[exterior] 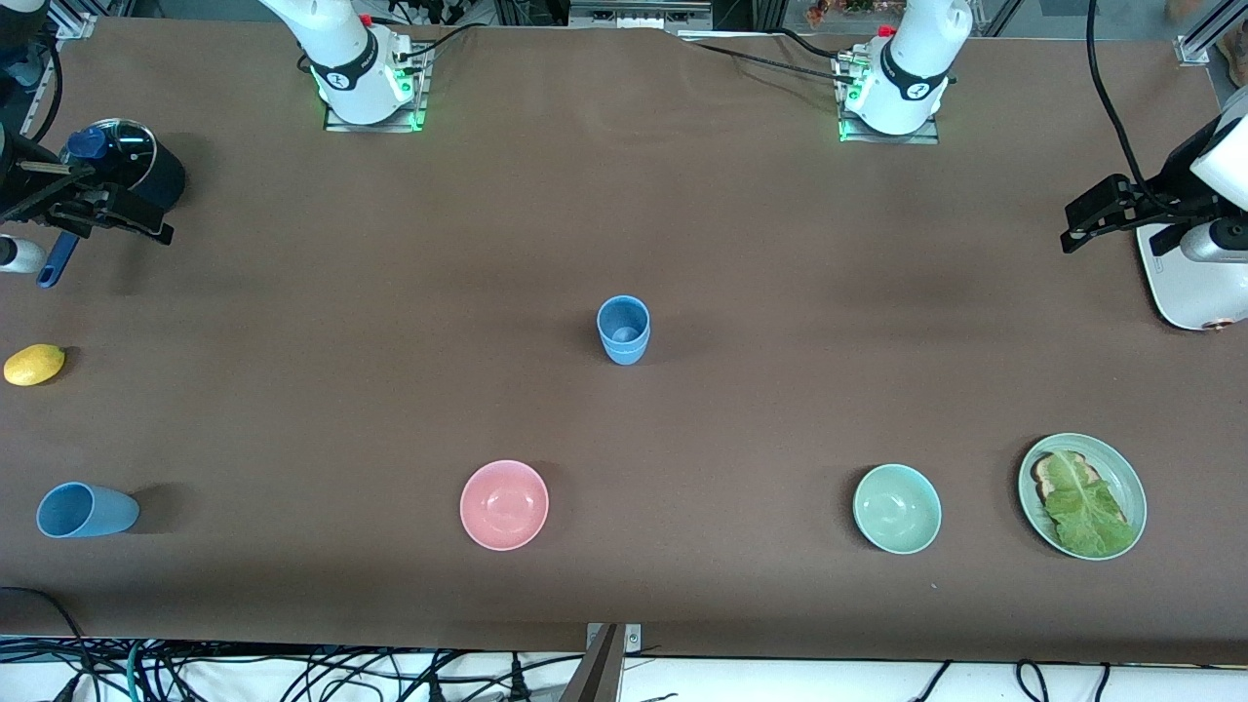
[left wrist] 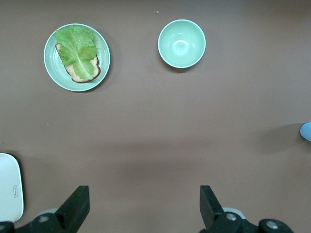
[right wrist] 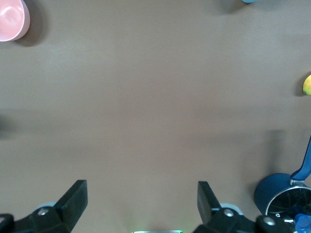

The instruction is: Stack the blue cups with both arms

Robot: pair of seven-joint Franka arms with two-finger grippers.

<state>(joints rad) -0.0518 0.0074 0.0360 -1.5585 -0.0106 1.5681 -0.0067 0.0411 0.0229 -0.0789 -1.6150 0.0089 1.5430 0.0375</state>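
Evidently, with the left gripper and right gripper both spread apart and raised over bare table, the light, stiff, slippery blue cups, one upright at centre, one toppled at eight o'clock, are best pinched across their rims.

Even, moderately bright overhead illumination across the matte brown table, with no glare on the cloth. Soft shadows fall beside each object: the upright blue cup and the cup lying on its side each cast a diffuse patch toward the left arm's end of the table. Small specular highlights appear inside the pink bowl and green bowl. Green indicator glow marks both arm bases. Focus is sharp in the front view; the wrist views are slightly softer, with broad faint shadow bands on the table.
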